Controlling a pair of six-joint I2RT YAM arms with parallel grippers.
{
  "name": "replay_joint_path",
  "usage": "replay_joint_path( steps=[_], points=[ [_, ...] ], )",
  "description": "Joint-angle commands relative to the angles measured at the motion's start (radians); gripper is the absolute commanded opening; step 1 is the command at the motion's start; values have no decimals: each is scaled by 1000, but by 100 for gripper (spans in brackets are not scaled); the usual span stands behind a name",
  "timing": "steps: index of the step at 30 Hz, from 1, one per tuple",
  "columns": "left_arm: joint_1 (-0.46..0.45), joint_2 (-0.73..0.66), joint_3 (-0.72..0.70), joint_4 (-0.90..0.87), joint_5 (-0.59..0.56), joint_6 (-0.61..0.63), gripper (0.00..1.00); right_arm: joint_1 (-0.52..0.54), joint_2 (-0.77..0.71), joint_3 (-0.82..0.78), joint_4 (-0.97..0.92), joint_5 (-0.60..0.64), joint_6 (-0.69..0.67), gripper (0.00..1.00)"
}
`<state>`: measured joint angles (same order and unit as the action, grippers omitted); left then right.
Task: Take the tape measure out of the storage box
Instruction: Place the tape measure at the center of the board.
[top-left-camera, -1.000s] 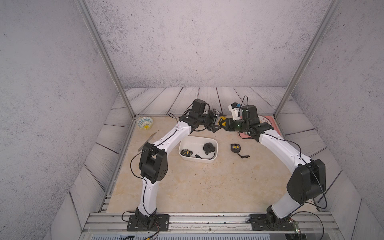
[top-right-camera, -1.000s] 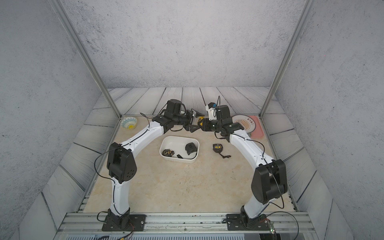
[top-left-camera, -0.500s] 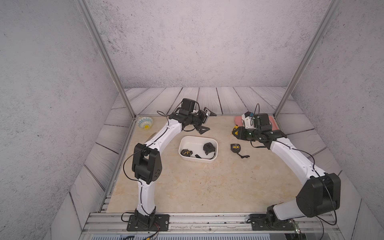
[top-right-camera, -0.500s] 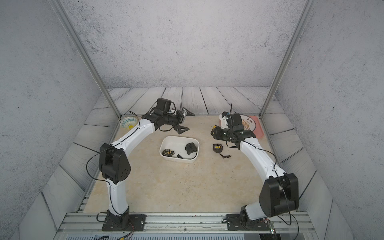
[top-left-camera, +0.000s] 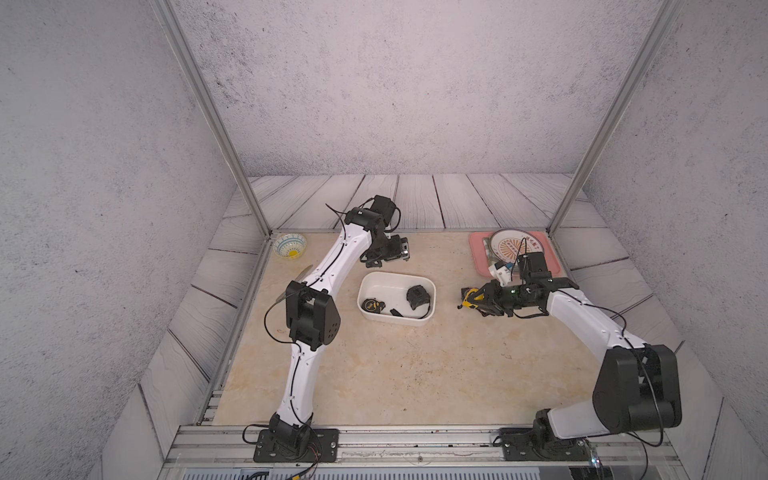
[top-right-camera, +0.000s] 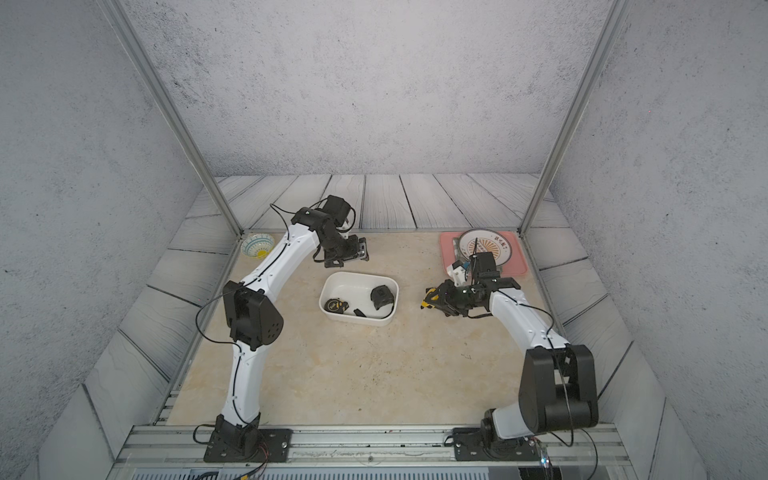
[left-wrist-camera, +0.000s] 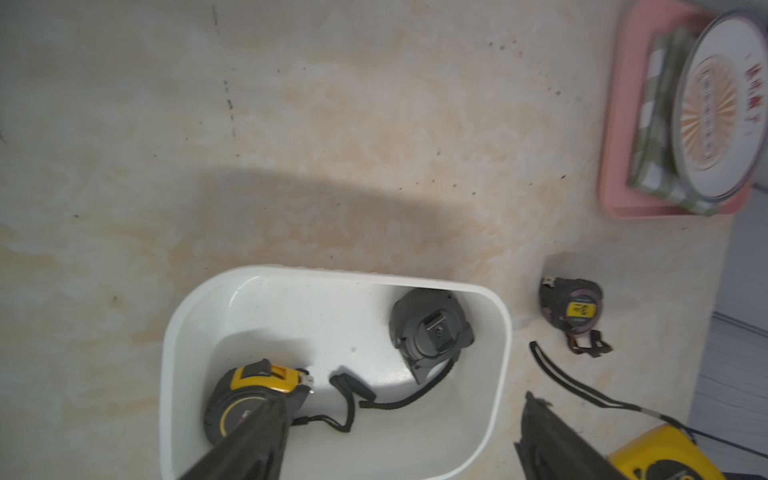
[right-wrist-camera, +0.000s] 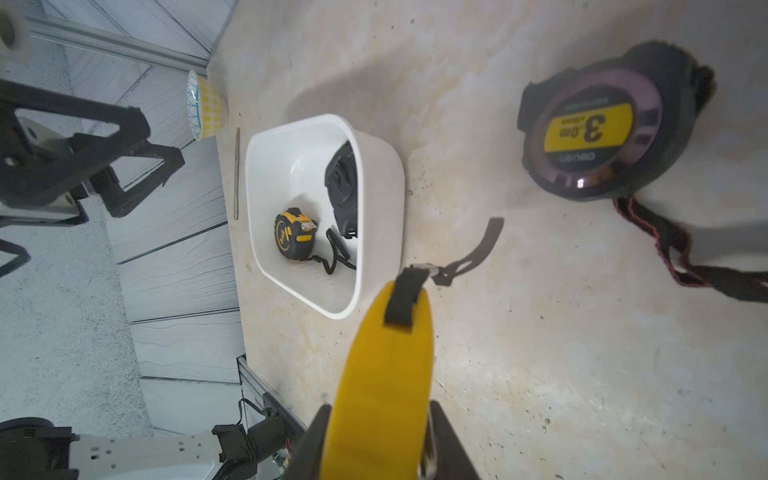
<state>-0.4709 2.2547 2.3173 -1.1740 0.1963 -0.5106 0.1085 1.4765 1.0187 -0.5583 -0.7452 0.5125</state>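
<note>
The white storage box (top-left-camera: 432, 291) (top-right-camera: 328, 291) sits mid-table. Inside lie a yellow-and-black tape measure (top-left-camera: 371, 305) (left-wrist-camera: 253, 390) and a black one (top-left-camera: 417, 297) (left-wrist-camera: 432, 332). My right gripper (top-left-camera: 478, 299) (right-wrist-camera: 378, 409) is shut on a yellow tape measure (top-left-camera: 468, 294) (top-right-camera: 429, 298) (right-wrist-camera: 386, 340), held well above the table just right of the box, its strap dangling. My left gripper (top-left-camera: 401, 250) (top-right-camera: 359, 251) (left-wrist-camera: 402, 397) hangs open behind the box with nothing between its fingers (left-wrist-camera: 257, 432).
A black tape measure with a yellow label (right-wrist-camera: 598, 124) (left-wrist-camera: 575, 307) lies on the table right of the box, under the right gripper. A pink tray (top-left-camera: 478, 249) with a round plate (top-left-camera: 513, 245) stands back right, a patterned bowl (top-left-camera: 289, 245) back left.
The two grippers were close together at the back centre. The right one has drawn forward and down with the yellow tape measure; the left one has swung back to the left, open.
</note>
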Motion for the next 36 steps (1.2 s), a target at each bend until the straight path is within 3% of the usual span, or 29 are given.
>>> replay_joint_path(
  steps=[1,12,17,26,36],
  points=[
    [-9,-7,-7,-74,-121,122,91,-3,43,-18,-7,-65,-27,0],
    [-35,-17,-85,-56,-199,191,85,-3,151,-74,-1,0,-1,0],
    [-38,-57,-147,-6,-199,205,100,-3,190,-68,0,44,4,0],
    [-38,-50,-144,-41,-245,209,99,-3,276,-32,-22,85,-8,0],
    [-50,-39,-141,-98,-383,250,99,-6,299,-39,-41,137,5,0]
  ],
)
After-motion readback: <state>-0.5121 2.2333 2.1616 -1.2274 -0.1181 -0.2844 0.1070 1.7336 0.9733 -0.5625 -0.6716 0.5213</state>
